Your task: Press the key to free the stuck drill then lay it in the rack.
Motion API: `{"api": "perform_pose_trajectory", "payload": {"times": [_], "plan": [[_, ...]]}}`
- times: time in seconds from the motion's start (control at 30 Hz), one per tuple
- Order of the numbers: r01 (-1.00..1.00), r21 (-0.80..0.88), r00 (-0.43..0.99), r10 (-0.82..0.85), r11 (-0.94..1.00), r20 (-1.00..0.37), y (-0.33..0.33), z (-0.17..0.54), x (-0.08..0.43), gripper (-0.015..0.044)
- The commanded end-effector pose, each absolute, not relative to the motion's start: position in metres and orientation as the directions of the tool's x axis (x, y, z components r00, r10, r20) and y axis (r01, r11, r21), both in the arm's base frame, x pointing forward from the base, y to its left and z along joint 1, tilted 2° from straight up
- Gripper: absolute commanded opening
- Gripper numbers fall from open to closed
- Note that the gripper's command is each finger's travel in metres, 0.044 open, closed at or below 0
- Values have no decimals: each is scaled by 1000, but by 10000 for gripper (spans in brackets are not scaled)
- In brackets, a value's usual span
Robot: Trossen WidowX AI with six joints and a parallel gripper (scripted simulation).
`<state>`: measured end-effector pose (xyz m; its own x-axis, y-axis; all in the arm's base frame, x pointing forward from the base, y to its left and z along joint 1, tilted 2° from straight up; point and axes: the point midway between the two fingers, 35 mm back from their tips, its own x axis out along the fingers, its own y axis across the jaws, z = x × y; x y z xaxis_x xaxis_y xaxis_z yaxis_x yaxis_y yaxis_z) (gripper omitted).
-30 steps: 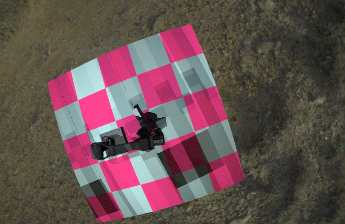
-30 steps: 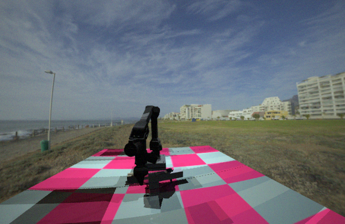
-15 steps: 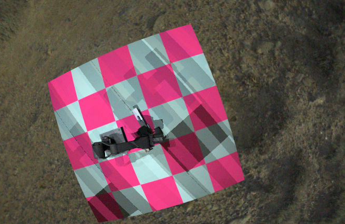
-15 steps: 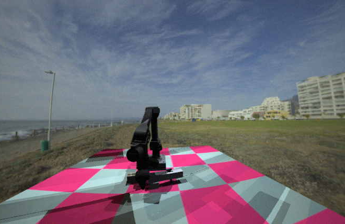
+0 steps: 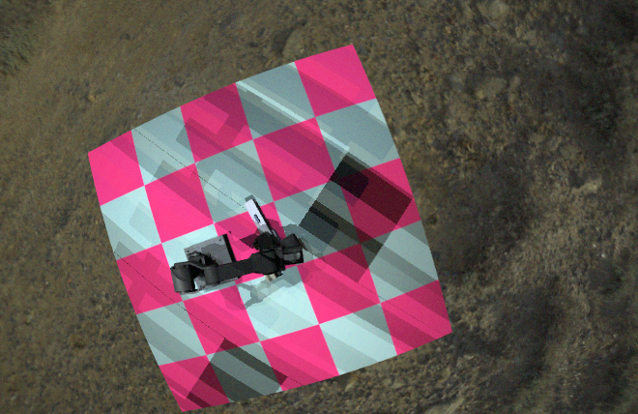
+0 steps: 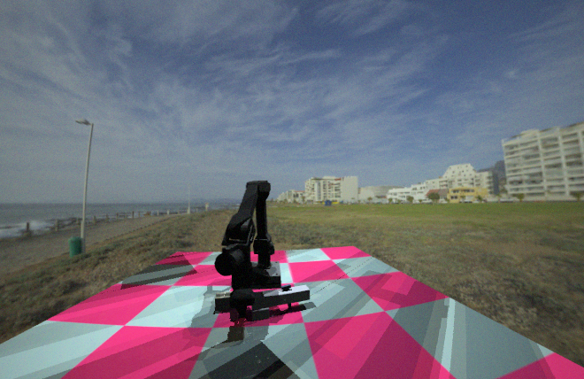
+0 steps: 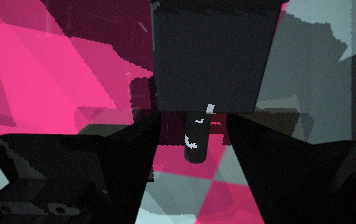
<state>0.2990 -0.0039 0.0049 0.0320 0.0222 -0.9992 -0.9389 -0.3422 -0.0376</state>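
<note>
A long block with a pale top [image 5: 253,212] [image 6: 297,293] stands on the checkered table; its dark end [image 7: 215,60] fills the top middle of the wrist view. A short dark cylinder [image 7: 196,137], seemingly the drill, sticks out of that end. A small dark piece [image 6: 286,289] on the block's top may be the key; its state cannot be made out. My gripper [image 7: 193,118] is partly open, its fingers on either side of the cylinder with a gap showing on both sides. A low dark block with a pale top [image 6: 221,304], partly behind the arm, may be the rack.
The arm's base plate [image 5: 217,248] [image 6: 272,279] stands close behind the long block. The arm hides part of the work area in the top and exterior views. Shadows and light stripes cross the pink and pale blue table [image 5: 349,292] [image 6: 346,339].
</note>
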Motion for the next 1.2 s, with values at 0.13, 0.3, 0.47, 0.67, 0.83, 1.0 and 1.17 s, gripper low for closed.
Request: {"api": "perform_pose_trajectory", "payload": {"times": [0.13,0.3,0.47,0.67,0.83,1.0,1.17], "plan": [[-939,-38,33,22,-342,-999,-4,5,299,20],[-939,-38,33,22,-342,-999,-4,5,299,0],[-940,-37,30,24,-339,-999,-7,5,300,0],[-941,-36,29,25,-337,-999,-12,5,301,0],[-941,-36,29,25,-337,-999,-16,5,303,0],[-941,-36,29,25,-337,-999,-22,5,306,0],[-941,-36,30,24,-337,-999,-29,6,309,0]]}}
